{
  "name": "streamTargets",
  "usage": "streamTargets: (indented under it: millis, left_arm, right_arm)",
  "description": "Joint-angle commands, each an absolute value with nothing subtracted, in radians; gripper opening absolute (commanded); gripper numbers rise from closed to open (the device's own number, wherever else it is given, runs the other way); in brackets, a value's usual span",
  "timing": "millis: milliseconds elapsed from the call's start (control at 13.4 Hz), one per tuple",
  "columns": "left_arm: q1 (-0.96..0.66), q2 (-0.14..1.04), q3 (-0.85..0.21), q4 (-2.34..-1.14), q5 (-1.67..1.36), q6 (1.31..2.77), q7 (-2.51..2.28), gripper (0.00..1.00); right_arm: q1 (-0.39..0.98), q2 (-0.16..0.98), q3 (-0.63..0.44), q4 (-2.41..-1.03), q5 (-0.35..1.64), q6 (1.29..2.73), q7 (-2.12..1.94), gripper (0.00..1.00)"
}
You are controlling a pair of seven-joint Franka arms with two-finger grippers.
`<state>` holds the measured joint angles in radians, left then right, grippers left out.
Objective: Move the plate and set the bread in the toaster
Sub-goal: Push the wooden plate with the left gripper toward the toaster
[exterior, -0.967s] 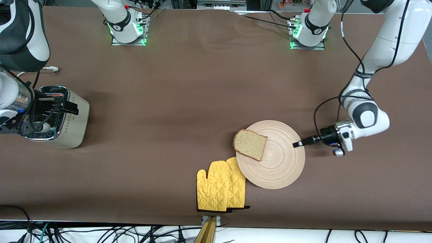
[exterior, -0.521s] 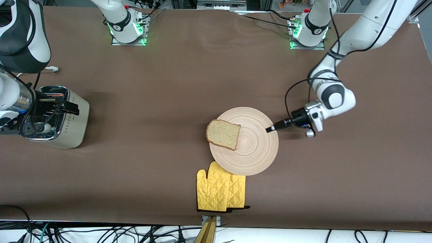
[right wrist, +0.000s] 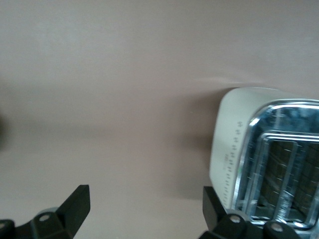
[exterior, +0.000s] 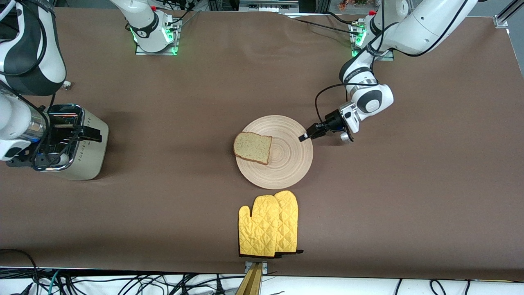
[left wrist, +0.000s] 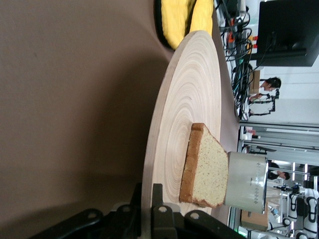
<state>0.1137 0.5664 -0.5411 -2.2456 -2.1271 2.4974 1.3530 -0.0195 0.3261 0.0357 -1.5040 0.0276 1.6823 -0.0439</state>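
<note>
The brown cloth-covered table (exterior: 163,205) carries everything. At the right arm's end stands the boxy cream-beige two-slot toaster with a chrome top (exterior: 84,151), and the right gripper (exterior: 88,133) hangs over its slots with its black fingers (right wrist: 75,206) spread wide, holding nothing.

Near the middle of the table lies the round pale beige wooden plate with concentric ring grooves (exterior: 286,164). The left gripper (exterior: 303,138) pinches the plate's rim on the edge toward the left arm's end, its black fingers (left wrist: 159,219) clamped tight on the wood, one above and one below the rim.

The yellow quilted oven mitts (exterior: 268,225) lie just beside the plate, nearer to the front camera and apart from it.

The squarish slice of light speckled bread with a dark brown crust (exterior: 253,147) rests flat on the plate at the edge toward the right arm's end, overhanging the rim slightly, across the plate from the left gripper.
</note>
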Motion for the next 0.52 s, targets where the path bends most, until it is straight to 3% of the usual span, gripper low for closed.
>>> streamTargets:
  millis: [0,446]
  left_arm:
    - [0.112,0.555,-0.548,-2.243,-2.164,2.496,1.382,0.00]
    - [0.069,0.583,-0.548,-2.241,-2.172,2.496,1.384,0.00]
  right_arm:
    - [-0.017,0.359,0.038,-1.503,0.101,1.716,-0.032,1.00]
    - [0.024,0.431,0.038,-1.517,0.251,1.804,-0.025,1.00]
